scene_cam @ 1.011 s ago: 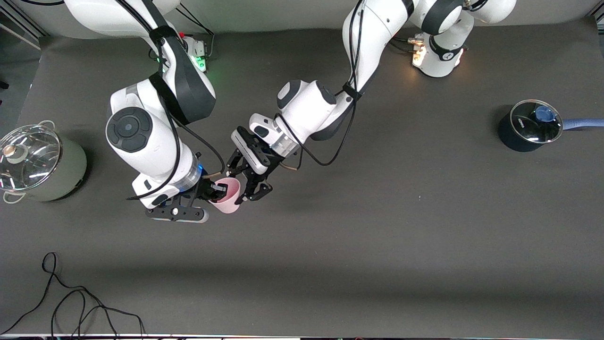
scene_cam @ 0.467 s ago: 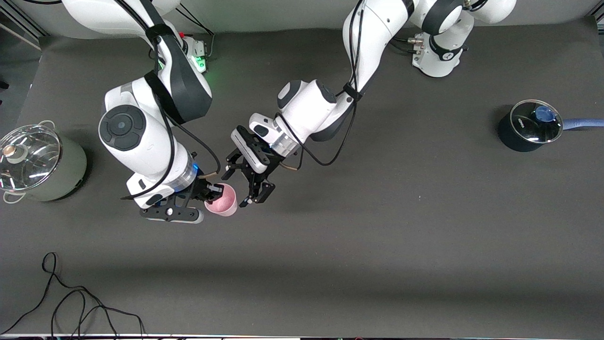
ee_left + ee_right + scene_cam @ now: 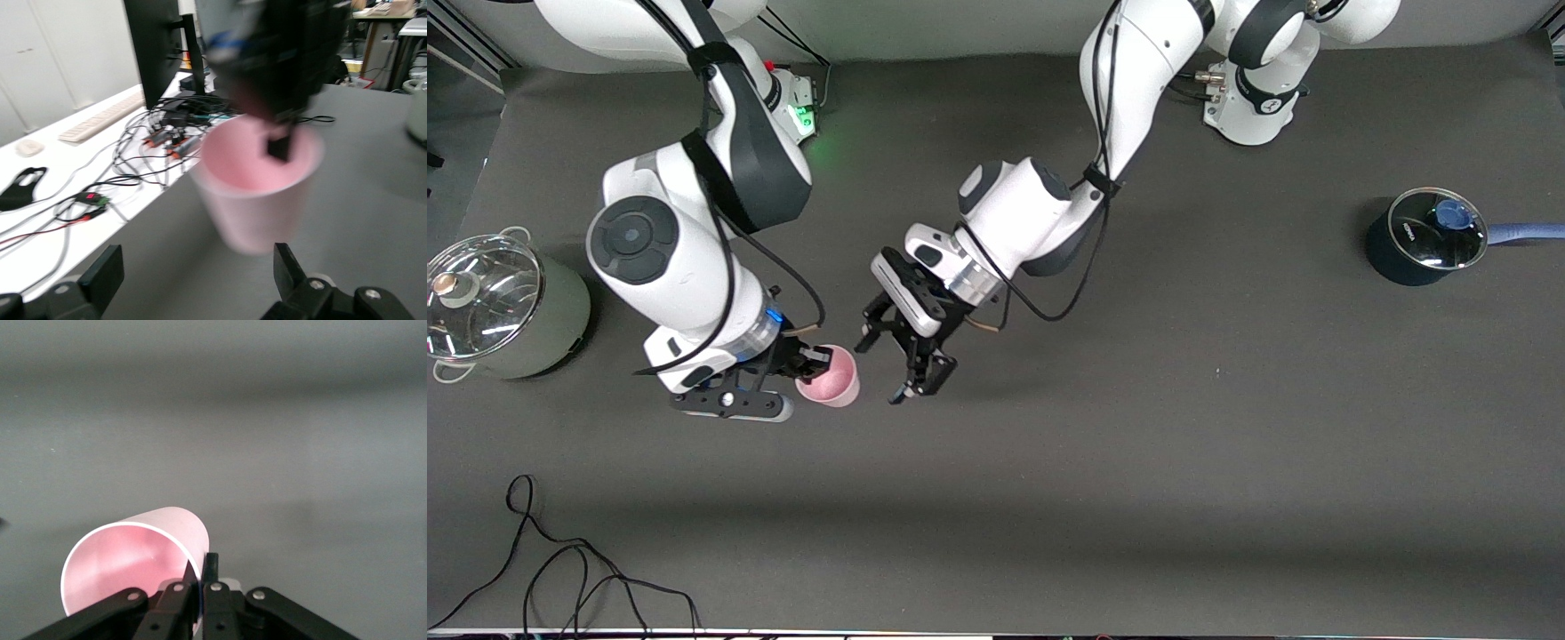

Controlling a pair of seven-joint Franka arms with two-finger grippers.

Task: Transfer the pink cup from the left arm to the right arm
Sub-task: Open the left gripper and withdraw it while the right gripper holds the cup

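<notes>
Since a sec ago: left gripper point(image 3: 901, 360) let go of the cup point(image 3: 829, 388) and backed off toward the left arm's end, fingers now spread wide w/ nothing between them; right gripper point(image 3: 811, 363) carried the cup a bit toward the right arm's end. Handover looks done. Right gripper is clamped tight on the cup wall at the rim, one finger inside, one outside, clear in right wrist view point(image 3: 197, 577). Cup is up in the air over bare table mid-way, between the green pot point(image 3: 503, 307) and the blue pan point(image 3: 1423, 238), well apart from both. Left wrist view shows the cup point(image 3: 257, 190) just ahead of the open left fingers point(image 3: 288, 270), not touching. For this step: keep left moving straight back w/ fingers wide so a tip doesn't clip the rim; right should hold pose till left is clear, no wrist twist, since a rim pinch on thin plastic can slip or rotate. Cup itself: small, plain pale pink, tapered, no handle, empty inside, tilted w/ mouth partly up toward the front cam; wall looks thin, likely light + flexy.
</notes>
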